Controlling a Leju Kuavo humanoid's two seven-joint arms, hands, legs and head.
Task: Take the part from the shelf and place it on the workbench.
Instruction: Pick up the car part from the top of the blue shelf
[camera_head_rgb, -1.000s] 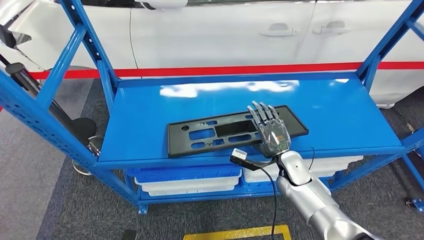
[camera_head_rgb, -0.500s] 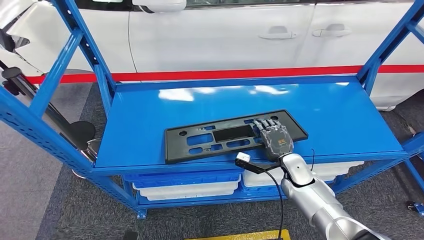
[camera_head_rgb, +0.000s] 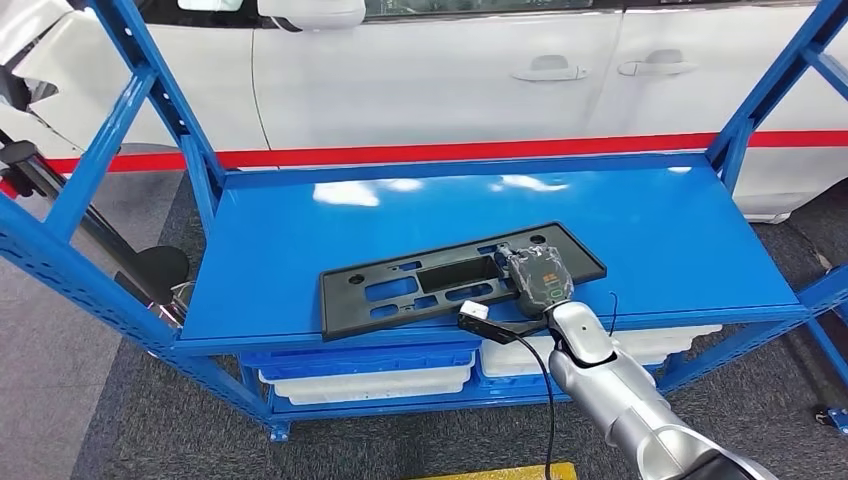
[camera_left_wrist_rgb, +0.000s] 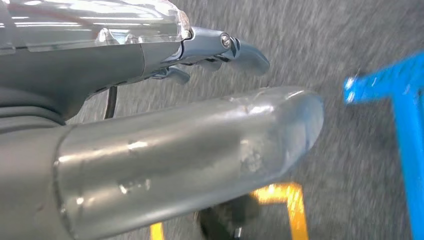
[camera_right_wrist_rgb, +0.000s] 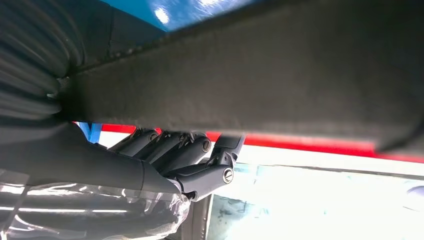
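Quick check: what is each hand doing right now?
Left hand: hangs over the floor, holding nothing; it is open.
Right hand: fingers curled over the black plastic part on the shelf, gripping it.

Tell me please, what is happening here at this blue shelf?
A humanoid robot has its right hand closed on a flat black plastic part, near its right end. The part lies on the blue shelf, not yet lifted. The left hand hangs over the grey floor, holding nothing. A white car stands behind.
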